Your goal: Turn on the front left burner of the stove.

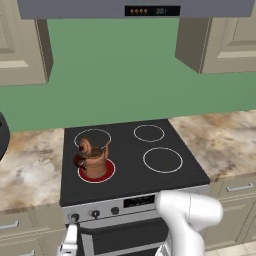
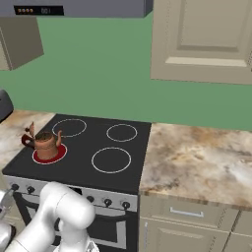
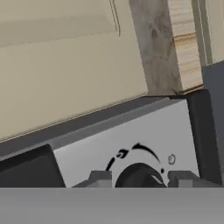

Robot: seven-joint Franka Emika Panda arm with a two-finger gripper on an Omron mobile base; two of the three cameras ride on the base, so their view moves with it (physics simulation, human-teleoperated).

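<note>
The stove has a black glass top with four white rings. Its front left burner glows red under a copper kettle; the right base view shows the same red burner and kettle. My gripper reaches up from below to the leftmost black knob on the silver control panel. In the hand view the gripper has a fingertip close against each side of that knob, shut on it.
Marbled counters flank the stove, with beige drawers below and beige wall cabinets above. A range hood hangs over the cooktop. The dark oven door lies under the panel, beside my arm.
</note>
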